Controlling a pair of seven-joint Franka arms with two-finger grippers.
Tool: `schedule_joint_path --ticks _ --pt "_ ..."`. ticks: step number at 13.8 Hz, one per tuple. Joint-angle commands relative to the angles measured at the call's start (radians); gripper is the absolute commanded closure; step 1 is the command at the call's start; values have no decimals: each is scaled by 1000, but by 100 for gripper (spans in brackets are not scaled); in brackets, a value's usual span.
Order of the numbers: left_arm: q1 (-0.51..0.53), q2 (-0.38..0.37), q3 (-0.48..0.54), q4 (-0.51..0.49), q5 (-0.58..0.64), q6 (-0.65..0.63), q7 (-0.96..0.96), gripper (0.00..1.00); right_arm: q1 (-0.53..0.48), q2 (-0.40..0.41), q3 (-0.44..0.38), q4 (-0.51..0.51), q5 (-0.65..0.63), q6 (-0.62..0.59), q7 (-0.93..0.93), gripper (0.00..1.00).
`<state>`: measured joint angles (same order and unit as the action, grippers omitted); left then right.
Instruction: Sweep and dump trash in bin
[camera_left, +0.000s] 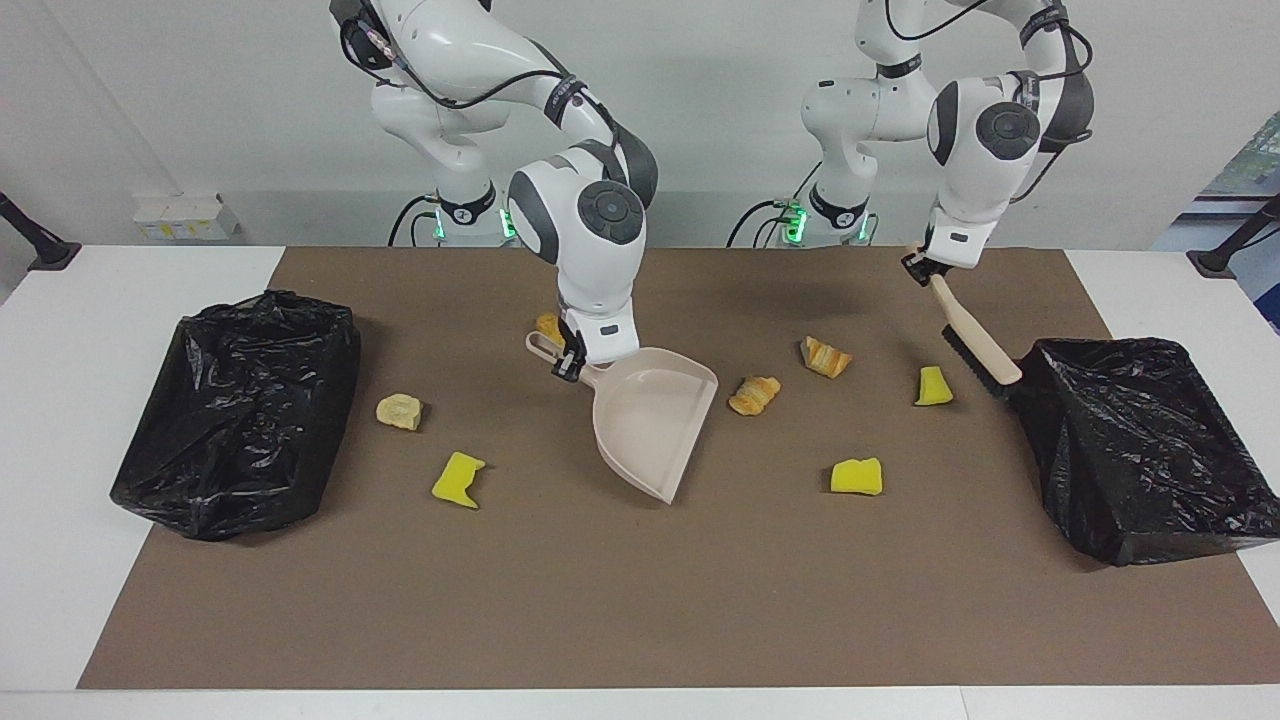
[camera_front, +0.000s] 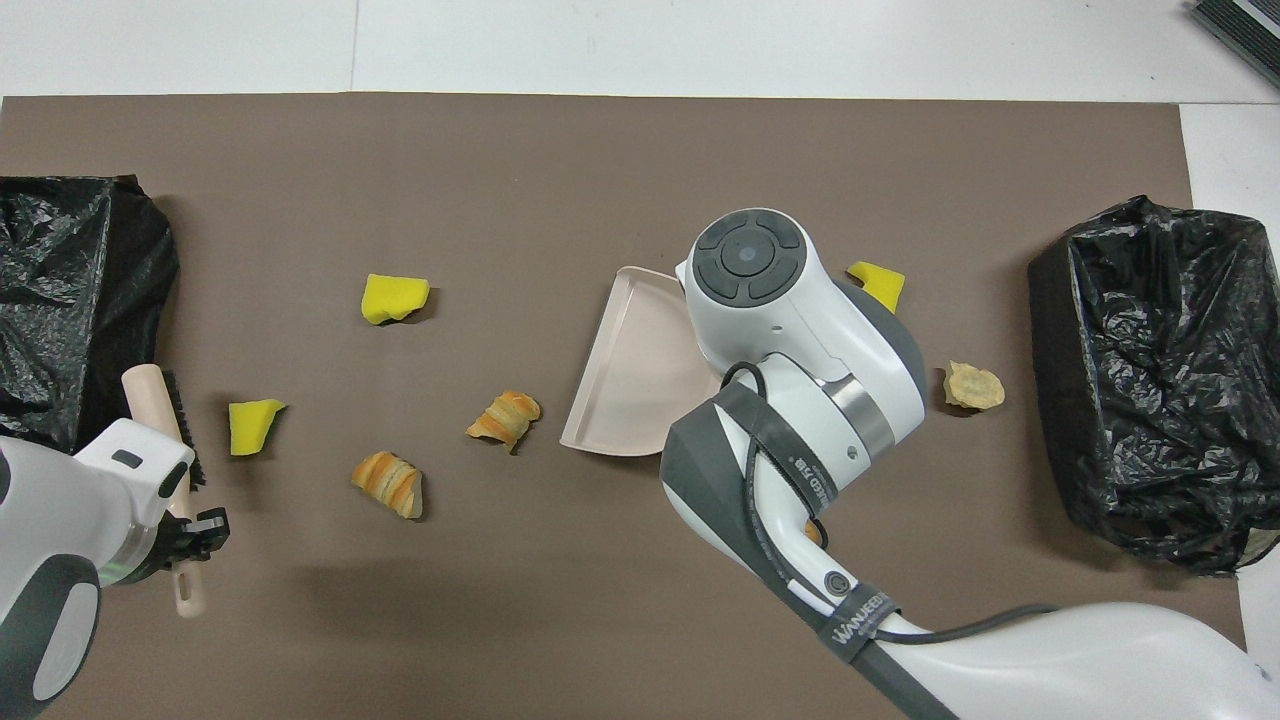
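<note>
Only the facing view shows the right gripper (camera_left: 570, 362) clamped on the dustpan (camera_left: 648, 420) handle, hidden overhead by its own arm, trash (camera_left: 754, 394) scattered on the brown mat (camera_left: 640, 600) between two black-bagged bins (camera_left: 240, 410), left gripper (camera_left: 925, 268) gripping the brush (camera_left: 975, 340).

We count seven scraps of trash on the brown mat (camera_left: 640, 600):
- three yellow sponge chunks (camera_left: 857, 477), (camera_left: 933, 386), (camera_left: 458, 480);
- four tan, bread-like lumps (camera_left: 755, 394), (camera_left: 826, 357), (camera_left: 400, 411), (camera_left: 546, 327), the last one partly hidden by an arm.

We count two black-bagged bins (camera_left: 240, 410), (camera_left: 1140, 445), at 9 and 3 o'clock in the facing view.

We count one beige dustpan (camera_left: 650, 420), one brush (camera_left: 975, 335), and two arms, each with one gripper (camera_left: 568, 362), (camera_left: 922, 268).
</note>
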<state>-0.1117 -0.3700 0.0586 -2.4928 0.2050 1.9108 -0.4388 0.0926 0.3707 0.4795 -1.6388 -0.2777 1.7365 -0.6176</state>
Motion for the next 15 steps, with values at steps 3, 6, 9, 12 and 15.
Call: schedule_joint_path --ticks 3,6,9,12,15 --pt "-6 -9 -16 -139 19 99 -8 100 -8 -104 13 -179 -54 99 -152 100" --pt "-103 -10 -17 -153 17 71 -26 100 1 -104 14 -196 -112 100 -152 100" --pt "-244 -12 -19 -153 4 63 -34 100 -22 -113 13 -228 -133 97 -154 100" --pt "-360 -6 -19 -143 -88 65 -106 100 -36 -116 18 -234 -147 104 -154 100" --pt "-420 43 -19 -82 -163 63 -173 100 -45 -116 19 -240 -149 110 -154 100"
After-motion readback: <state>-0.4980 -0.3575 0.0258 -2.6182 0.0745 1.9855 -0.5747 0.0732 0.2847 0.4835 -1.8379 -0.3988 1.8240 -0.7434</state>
